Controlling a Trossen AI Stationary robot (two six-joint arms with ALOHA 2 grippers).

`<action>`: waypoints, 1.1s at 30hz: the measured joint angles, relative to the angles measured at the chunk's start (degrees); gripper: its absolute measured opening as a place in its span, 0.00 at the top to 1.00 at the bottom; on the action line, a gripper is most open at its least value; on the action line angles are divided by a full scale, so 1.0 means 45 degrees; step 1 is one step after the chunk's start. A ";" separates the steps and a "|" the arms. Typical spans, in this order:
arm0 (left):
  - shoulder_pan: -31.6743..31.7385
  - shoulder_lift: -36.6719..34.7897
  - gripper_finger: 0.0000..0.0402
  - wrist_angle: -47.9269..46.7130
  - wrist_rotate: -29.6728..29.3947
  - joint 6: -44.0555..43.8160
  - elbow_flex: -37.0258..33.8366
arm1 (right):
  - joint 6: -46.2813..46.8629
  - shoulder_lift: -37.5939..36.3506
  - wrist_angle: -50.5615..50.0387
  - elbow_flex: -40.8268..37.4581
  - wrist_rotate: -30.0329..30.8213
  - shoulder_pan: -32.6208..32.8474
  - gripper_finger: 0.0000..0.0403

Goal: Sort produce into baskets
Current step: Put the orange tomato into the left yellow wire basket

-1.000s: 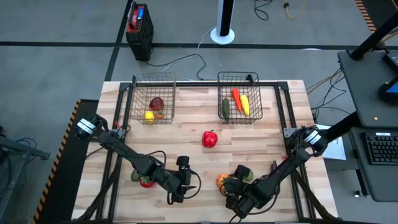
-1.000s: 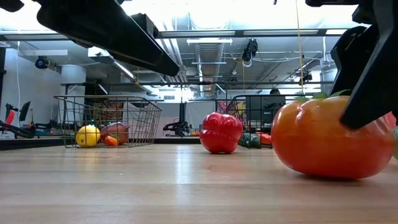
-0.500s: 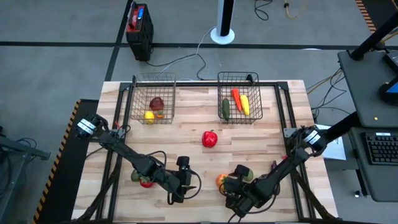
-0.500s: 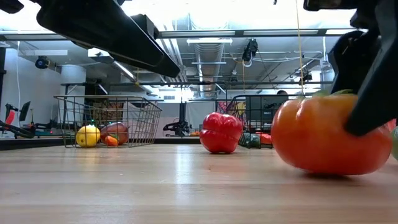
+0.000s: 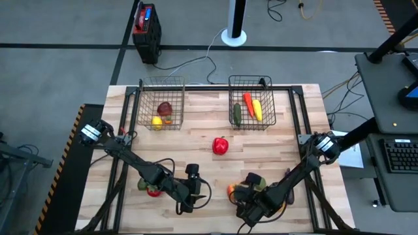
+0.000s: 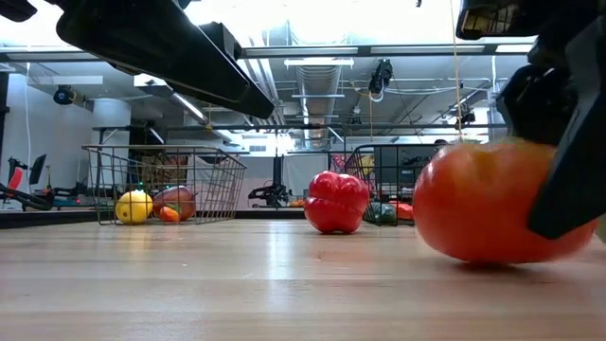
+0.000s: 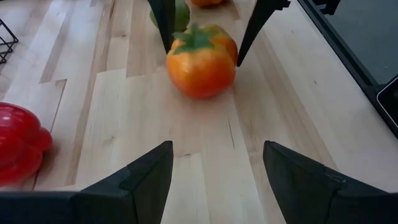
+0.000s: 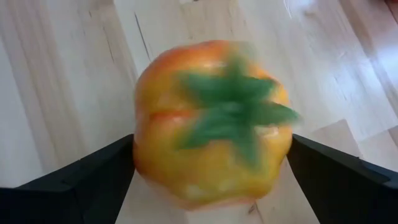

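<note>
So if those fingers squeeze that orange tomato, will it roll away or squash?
The orange tomato looks round and glossy, so it could roll or slip. It probably holds its shape like hard plastic. The right gripper stands open around it, which should stop it rolling.

Red-and-black box [image 5: 145, 25] on grey floor, white round stand base [image 5: 233, 35], keyboard [image 5: 399, 155] at right

Grey floor [image 5: 59, 78]; red-and-black box [image 5: 145, 25]; exposed ceiling [image 6: 322, 57].

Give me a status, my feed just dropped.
Right gripper open, fingers straddling the orange tomato, not clamped. Left gripper part open, empty, waiting near the front edge. Red pepper loose mid-table. Path to baskets unobstructed.
</note>
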 joint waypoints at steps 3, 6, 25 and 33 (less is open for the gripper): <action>0.0000 -0.0003 0.42 0.0000 0.0000 0.0000 0.0000 | -0.0053 -0.0003 0.0069 0.0002 0.0040 -0.0050 0.02; 0.0002 -0.0005 0.42 0.0000 0.0000 0.0000 0.0000 | -0.0205 0.0019 0.0114 0.0002 0.0045 -0.0065 0.02; 0.0010 -0.0010 0.42 0.0015 0.0000 0.0000 0.0000 | -0.1258 0.0044 0.0431 -0.0023 0.0409 -0.0244 0.15; -0.0236 -0.0927 0.42 -0.0473 -0.0460 0.0638 -0.0015 | -0.1544 -0.0076 0.0369 0.0006 0.0414 -0.0269 0.23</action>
